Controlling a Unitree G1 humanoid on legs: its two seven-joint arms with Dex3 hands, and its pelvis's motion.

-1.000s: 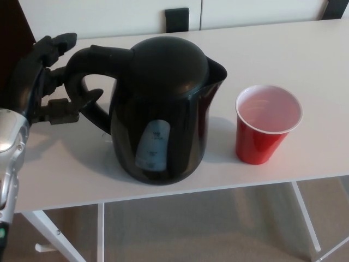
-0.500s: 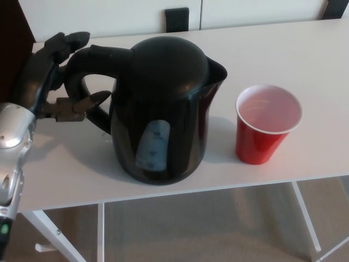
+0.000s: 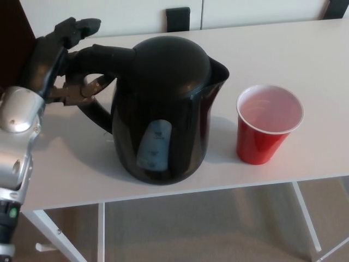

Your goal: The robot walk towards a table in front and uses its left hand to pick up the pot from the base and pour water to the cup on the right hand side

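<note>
Robot hand (image 3: 64,60) on the left arm sits at the upper left of the frame, fingers spread around the pot's handle (image 3: 94,73) but not yet clamped (one finger above, another poking through the loop). Directly to its right stands the pot (image 3: 163,109), upright at centre frame on the bench (image 3: 305,49), spout facing the red cup (image 3: 268,124) at right.

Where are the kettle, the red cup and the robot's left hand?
kettle (image 3: 163,109), head view, on its black body.
red cup (image 3: 260,143), head view, on its outer wall.
left hand (image 3: 57,60), head view, on its middle, at the handle.
</note>
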